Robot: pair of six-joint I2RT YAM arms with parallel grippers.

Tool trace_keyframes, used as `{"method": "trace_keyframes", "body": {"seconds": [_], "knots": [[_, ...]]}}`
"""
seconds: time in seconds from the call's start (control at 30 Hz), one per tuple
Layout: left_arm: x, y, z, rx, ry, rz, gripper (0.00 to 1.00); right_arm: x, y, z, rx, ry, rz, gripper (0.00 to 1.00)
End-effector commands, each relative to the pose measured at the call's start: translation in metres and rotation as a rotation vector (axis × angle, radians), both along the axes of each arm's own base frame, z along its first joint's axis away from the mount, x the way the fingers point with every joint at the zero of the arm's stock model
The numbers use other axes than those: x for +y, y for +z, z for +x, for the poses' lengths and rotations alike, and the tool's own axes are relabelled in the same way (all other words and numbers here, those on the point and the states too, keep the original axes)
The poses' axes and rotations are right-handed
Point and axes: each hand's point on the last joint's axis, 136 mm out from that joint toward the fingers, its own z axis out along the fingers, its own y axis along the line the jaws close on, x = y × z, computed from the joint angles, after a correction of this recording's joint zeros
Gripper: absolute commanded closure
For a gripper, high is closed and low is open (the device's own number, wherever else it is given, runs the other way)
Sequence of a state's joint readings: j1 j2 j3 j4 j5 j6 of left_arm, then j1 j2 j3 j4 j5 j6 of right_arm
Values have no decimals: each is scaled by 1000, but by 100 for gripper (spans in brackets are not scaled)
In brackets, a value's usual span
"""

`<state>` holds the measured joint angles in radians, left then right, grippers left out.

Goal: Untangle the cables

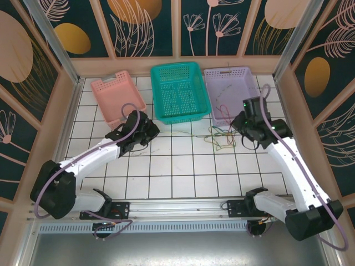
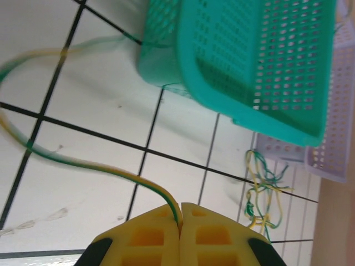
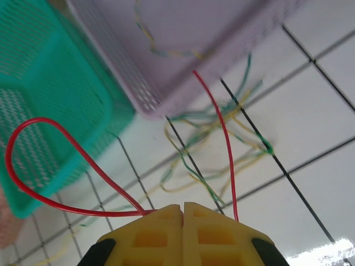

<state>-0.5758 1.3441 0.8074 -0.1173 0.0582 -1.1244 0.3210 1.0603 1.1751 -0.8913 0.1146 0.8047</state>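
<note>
The cables lie in a loose tangle [image 1: 219, 138] of yellow, green and red wires on the white tiles, in front of the lilac basket. My left gripper [image 1: 147, 132] hovers left of the tangle, below the teal basket. In the left wrist view its yellow fingers [image 2: 181, 217] are shut on a yellow-green cable [image 2: 127, 175] that curves away to the left. My right gripper [image 1: 237, 126] is at the tangle's right side. Its fingers [image 3: 182, 209] are shut on a red cable [image 3: 105, 212], which loops up to the left; a second red strand rises on the right.
Three baskets stand in a row at the back: pink [image 1: 117, 97], teal [image 1: 180, 91] and lilac [image 1: 233, 91]. A thin wire lies inside the lilac basket [image 3: 166, 52]. Wooden walls enclose the tiled table on the left, right and back.
</note>
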Motion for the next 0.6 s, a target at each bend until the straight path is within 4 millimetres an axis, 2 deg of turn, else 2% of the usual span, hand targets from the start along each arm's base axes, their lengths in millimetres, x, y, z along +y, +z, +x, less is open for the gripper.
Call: {"method": "trace_keyframes", "body": {"seconds": [0.0, 0.13, 0.27, 0.33, 0.43, 0.5, 0.57], "knots": [[8, -16, -3, 49, 29, 51, 100, -22, 29, 2, -66, -51, -40, 100], [2, -20, -3, 64, 4, 45, 100, -18, 74, 30, -248, -39, 63, 100], [-11, 3, 6, 12, -40, -2, 72, 1, 92, 55, -356, 37, 124, 100], [-16, 28, 13, -52, -50, -23, 59, 14, 98, 68, -409, 99, 150, 100], [-22, 67, 23, -148, -66, -54, 42, 31, 95, 84, -432, 182, 190, 100], [-28, 99, 30, -214, -77, -90, 33, 41, 91, 92, -418, 224, 202, 100], [-35, 124, 35, -254, -91, -125, 29, 51, 89, 96, -411, 260, 192, 100]]}}
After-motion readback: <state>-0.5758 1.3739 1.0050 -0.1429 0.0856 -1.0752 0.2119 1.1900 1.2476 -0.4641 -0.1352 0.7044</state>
